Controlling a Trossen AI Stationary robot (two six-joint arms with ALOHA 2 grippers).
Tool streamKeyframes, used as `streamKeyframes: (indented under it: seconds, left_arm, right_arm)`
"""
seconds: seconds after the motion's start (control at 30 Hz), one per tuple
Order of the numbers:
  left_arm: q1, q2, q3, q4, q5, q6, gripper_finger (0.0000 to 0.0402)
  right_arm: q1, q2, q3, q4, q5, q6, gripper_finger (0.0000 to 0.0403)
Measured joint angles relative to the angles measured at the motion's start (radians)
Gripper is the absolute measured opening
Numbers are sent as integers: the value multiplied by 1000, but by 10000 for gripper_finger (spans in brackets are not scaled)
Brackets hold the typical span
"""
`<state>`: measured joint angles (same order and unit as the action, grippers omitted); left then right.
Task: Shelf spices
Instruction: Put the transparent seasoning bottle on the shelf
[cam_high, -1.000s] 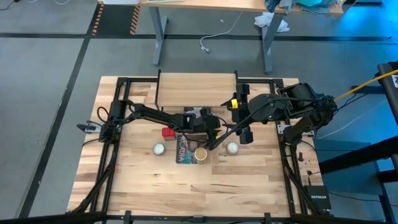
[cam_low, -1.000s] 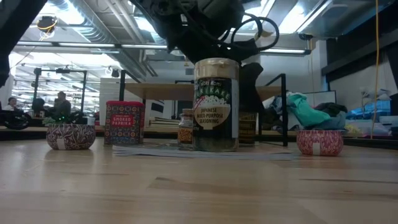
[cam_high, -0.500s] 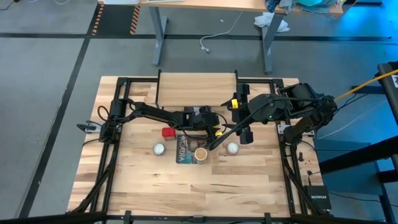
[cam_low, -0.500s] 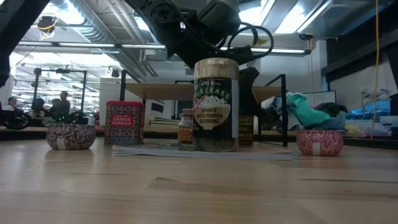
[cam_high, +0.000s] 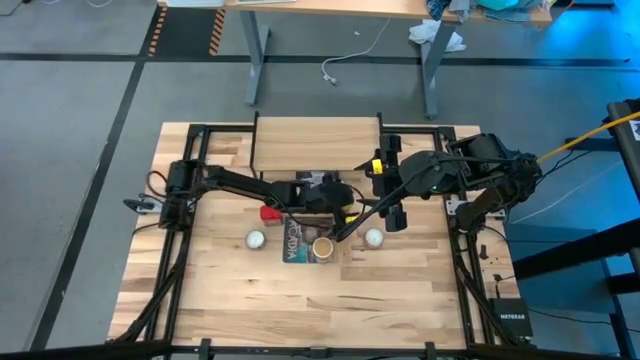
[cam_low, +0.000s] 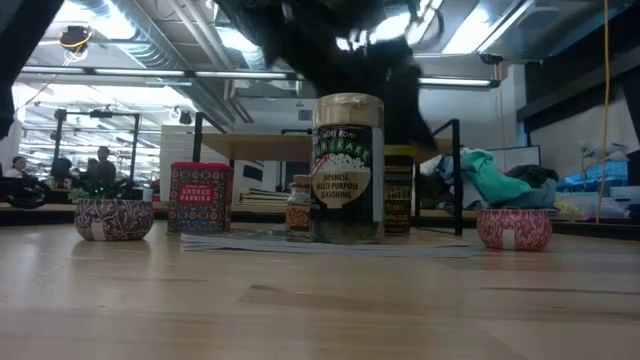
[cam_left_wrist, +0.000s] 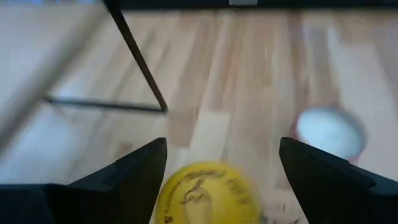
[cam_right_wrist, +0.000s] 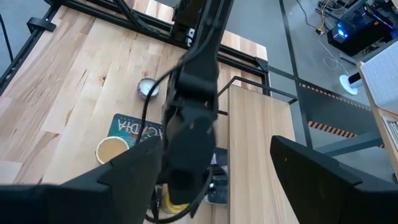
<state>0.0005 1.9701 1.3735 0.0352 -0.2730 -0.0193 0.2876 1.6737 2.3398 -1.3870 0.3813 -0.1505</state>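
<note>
My left gripper (cam_high: 338, 200) reaches down at the table's middle, open, with its fingers on either side of the yellow jar (cam_left_wrist: 208, 193). The yellow jar (cam_low: 398, 190) stands on the table behind the tan jar (cam_low: 348, 170). That tan jar (cam_high: 323, 247) stands on the dark picture book (cam_high: 297, 240). Left of it are the tiny brownish jar (cam_low: 298, 208) and the red tin (cam_low: 200, 198), which also shows from above (cam_high: 268, 212). The shelf (cam_high: 315, 143) stands at the far edge. My right gripper (cam_high: 390, 185) hangs open above, to the right of the left one. My left gripper is above the yellow jar, one finger (cam_left_wrist: 140, 171) right beside its edge and the other finger (cam_left_wrist: 311, 174) standing off. Whether either finger touches the jar I cannot tell. The jar's base is on the table.
Two small white-lidded tins (cam_high: 256, 240) (cam_high: 374, 238) lie left and right of the book. A thin black shelf leg (cam_left_wrist: 137, 62) stands just beyond the yellow jar. The right wrist view looks along the left arm (cam_right_wrist: 193, 106), with the shelf board (cam_right_wrist: 261, 155) beside it. People sit in the room behind.
The left gripper has risen a little above the yellow jar behind the tan jar; in the low view its dark bulk now hangs higher. The jars, tins and book have kept their places.
</note>
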Motion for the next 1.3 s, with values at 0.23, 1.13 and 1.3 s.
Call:
streamKeyframes:
  seconds: [0.23,1.13,1.3]
  left_arm:
    - [-28,-149,2,-13,-42,33,307]
    - [-492,-1006,-353,-425,-841,-118,308]
    - [-459,-1074,-408,-444,-841,-139,308]
  right_arm:
    - [0,0,0,0,2,0,308]
    - [-70,48,-406,331,-185,251,308]
    - [-143,108,-474,456,-306,246,308]
